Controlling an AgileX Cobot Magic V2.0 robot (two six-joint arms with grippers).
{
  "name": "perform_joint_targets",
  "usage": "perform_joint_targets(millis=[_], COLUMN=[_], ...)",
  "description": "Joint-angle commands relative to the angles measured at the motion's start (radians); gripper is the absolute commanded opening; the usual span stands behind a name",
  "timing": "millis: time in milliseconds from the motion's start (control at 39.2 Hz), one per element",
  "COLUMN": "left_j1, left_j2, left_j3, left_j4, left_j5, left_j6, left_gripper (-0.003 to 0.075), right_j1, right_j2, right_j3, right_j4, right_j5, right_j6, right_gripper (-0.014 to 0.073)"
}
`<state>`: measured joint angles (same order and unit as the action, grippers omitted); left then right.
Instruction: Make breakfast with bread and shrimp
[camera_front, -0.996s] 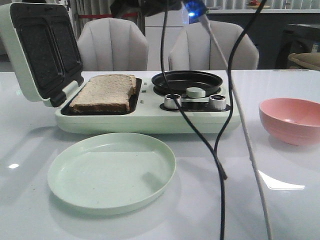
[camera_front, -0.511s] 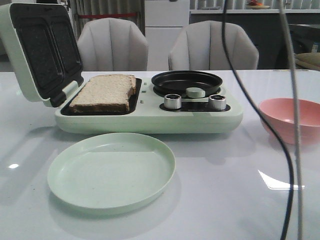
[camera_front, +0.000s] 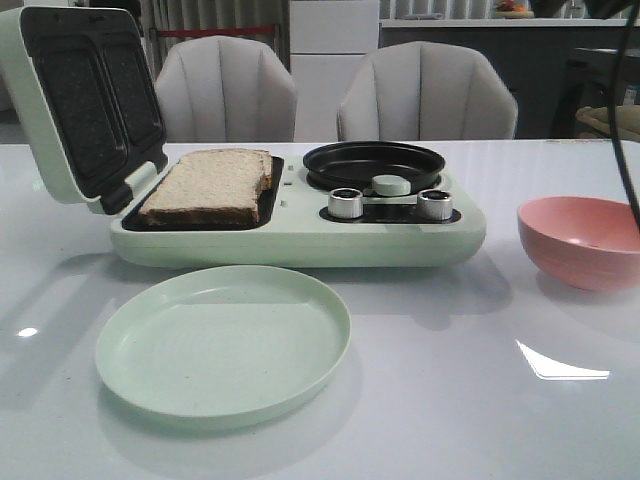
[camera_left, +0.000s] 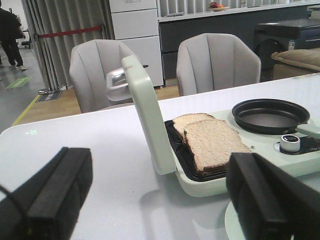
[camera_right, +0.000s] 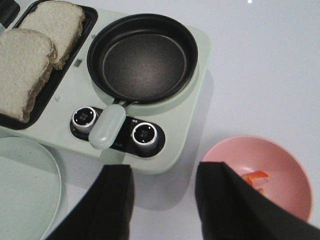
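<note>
Two slices of bread (camera_front: 212, 185) lie side by side in the open sandwich maker's tray (camera_front: 262, 212). In the right wrist view one slice of bread (camera_right: 22, 65) sits beside the other slice (camera_right: 56, 24). An orange shrimp (camera_right: 256, 176) piece shows in the pink bowl (camera_right: 282, 157), partly hidden by a finger. My right gripper (camera_right: 165, 200) hangs open and empty above the table, between the appliance and the bowl. My left gripper (camera_left: 160, 200) is open and empty, high over the table to the left of the appliance, facing the bread (camera_left: 215, 142). Only a blurred bit of my right gripper shows in the front view, at the top right.
The pale green appliance has its lid (camera_front: 80, 105) standing open at the left, a black pan (camera_front: 373, 163) with a pale green handle (camera_right: 107, 127), and two metal knobs (camera_front: 345, 202). A green plate (camera_front: 222, 343) lies in front of it. The pink bowl (camera_front: 585, 240) stands at the right.
The cables and blue-lit part that hung across the front view have swung off to the right; only a bit of dark cable and a blurred bit of my right gripper stay at the right edge. Nothing on the table has moved.
</note>
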<state>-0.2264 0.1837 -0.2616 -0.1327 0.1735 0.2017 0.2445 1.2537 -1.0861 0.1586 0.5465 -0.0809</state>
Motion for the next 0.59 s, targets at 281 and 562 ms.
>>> perform_joint_targets(millis=[281,562], left_j1=[-0.006,-0.006], left_j2=[0.009,0.009], left_j3=[-0.027,-0.027], left_j4=[-0.01,-0.01], left_j5=[-0.084,-0.084], left_j6=[-0.001,-0.001], left_gripper=[0.0585,0.0585], right_j1=[-0.006,-0.006], right_j2=[-0.388,-0.611], right_j3=[0.265,0.448], right_j4=[-0.023,-0.024], right_j5=[-0.217,-0.301], right_j6=[-0.001,-0.001], right_gripper=[0.0403,0.0403])
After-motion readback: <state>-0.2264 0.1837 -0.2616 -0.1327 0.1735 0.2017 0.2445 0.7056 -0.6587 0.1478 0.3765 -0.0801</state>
